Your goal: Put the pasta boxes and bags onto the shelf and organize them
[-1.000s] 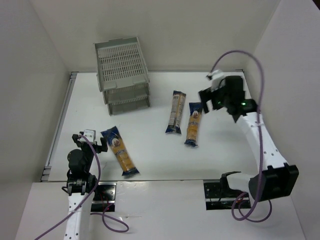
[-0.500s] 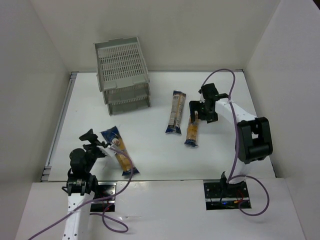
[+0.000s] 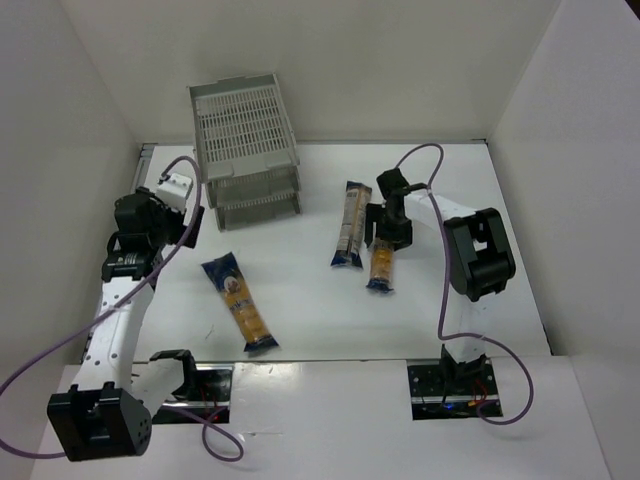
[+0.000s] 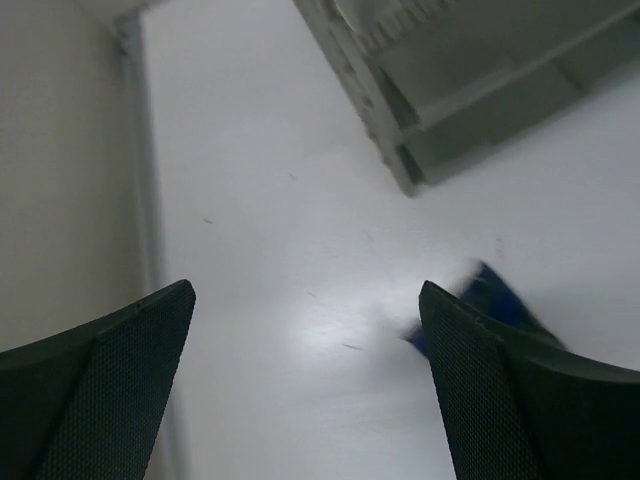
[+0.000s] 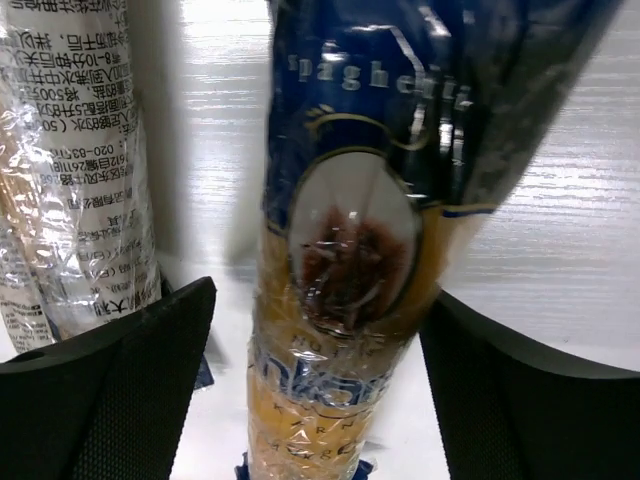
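Three pasta bags lie on the white table. The right bag (image 3: pixel 381 265), blue with a round label and yellow pasta (image 5: pixel 345 240), runs between the fingers of my right gripper (image 3: pixel 386 232) (image 5: pixel 318 300). Its jaws stand open astride the bag, with a gap showing at the left finger. The paler bag (image 3: pixel 350 225) (image 5: pixel 80 180) lies just left of it. The third bag (image 3: pixel 240 303) lies at the front left; its blue end (image 4: pixel 500 300) shows beside my left gripper (image 3: pixel 178 228) (image 4: pixel 305 300), which is open over bare table. The grey shelf (image 3: pixel 245 150) (image 4: pixel 470 110) stands at the back left.
White walls close in the table on the left, back and right. A metal strip (image 4: pixel 140 180) runs along the table's left edge, close to my left gripper. The right arm's elbow (image 3: pixel 478 255) hangs over the table's right side.
My left arm has swung from the front edge up to the shelf's left front corner. My right gripper has come down astride the right bag, and its jaws have narrowed a little.
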`<state>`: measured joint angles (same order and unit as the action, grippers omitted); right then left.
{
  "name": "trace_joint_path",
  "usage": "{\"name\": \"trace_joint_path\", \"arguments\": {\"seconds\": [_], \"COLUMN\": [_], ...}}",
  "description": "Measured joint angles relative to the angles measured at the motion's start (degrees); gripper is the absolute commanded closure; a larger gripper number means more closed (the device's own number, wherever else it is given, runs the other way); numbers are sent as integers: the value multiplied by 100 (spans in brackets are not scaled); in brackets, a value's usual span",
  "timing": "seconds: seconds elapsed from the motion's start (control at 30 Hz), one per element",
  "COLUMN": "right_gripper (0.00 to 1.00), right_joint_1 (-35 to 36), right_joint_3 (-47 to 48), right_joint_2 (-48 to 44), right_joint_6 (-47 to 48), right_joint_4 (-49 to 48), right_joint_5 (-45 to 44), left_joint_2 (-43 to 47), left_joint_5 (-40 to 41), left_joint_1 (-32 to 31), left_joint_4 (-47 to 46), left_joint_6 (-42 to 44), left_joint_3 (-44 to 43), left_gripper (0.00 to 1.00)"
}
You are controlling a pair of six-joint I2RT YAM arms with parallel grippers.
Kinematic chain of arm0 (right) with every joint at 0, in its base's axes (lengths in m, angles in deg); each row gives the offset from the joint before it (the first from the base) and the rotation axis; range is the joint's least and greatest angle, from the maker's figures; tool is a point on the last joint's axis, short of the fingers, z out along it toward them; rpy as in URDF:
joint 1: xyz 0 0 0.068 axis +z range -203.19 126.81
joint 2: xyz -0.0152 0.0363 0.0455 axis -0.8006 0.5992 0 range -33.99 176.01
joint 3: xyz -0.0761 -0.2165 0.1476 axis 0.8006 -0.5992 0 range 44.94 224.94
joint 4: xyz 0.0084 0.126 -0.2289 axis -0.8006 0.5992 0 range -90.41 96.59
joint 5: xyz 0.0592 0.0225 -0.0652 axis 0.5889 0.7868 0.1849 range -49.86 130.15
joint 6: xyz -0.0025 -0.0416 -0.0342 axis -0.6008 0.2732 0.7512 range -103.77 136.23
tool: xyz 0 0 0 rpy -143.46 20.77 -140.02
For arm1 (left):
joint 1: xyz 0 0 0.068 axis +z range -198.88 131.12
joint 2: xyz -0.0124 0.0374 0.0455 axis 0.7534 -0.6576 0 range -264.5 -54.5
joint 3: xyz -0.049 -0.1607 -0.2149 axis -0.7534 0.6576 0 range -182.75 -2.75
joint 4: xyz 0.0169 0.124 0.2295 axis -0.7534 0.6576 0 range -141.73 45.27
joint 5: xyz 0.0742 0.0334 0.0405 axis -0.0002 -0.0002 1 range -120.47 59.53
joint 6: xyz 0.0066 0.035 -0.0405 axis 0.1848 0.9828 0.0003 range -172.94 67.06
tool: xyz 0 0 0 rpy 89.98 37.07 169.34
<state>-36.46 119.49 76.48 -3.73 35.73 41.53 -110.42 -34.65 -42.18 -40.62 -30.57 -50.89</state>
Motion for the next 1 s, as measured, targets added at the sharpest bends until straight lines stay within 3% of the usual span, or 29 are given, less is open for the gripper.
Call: {"name": "trace_joint_path", "arguments": {"seconds": [0.03,0.17,0.2,0.23,0.43,0.6,0.8,1.0], "right_gripper": [23,70,97,100,100,100,100,100], "right_joint_1": [22,33,35,33,24,-138,-592,-706], "right_joint_3": [2,-13,-35,-42,-140,313,807,1325], "right_joint_2": [15,35,33,-4,-133,-166,-1150,-2092], "right_joint_6": [-44,-245,-317,-302,20,540,330,-205], "right_joint_4": [0,4,-7,2,-129,212,-317,-772], "right_joint_5": [-59,-282,-319,-332,-98,920,2771,3700], "left_joint_2": [26,96,101,114,273,302,-76,-691], "left_joint_5": [-59,-306,-385,-450,-616,-918,-2105,-3440], "left_joint_1": [-4,-33,-33,-33,-24,-22,-214,-1209], "left_joint_4": [297,1040,1128,1193,1344,1665,2011,2000], "left_joint_6": [-398,-1574,-1790,-1978,-2483,-2562,-2544,-2752], "left_joint_3": [0,0,0,0,2,-216,-1185,-2243], "left_gripper": [0,0,0,0,0,0,0,0]}}
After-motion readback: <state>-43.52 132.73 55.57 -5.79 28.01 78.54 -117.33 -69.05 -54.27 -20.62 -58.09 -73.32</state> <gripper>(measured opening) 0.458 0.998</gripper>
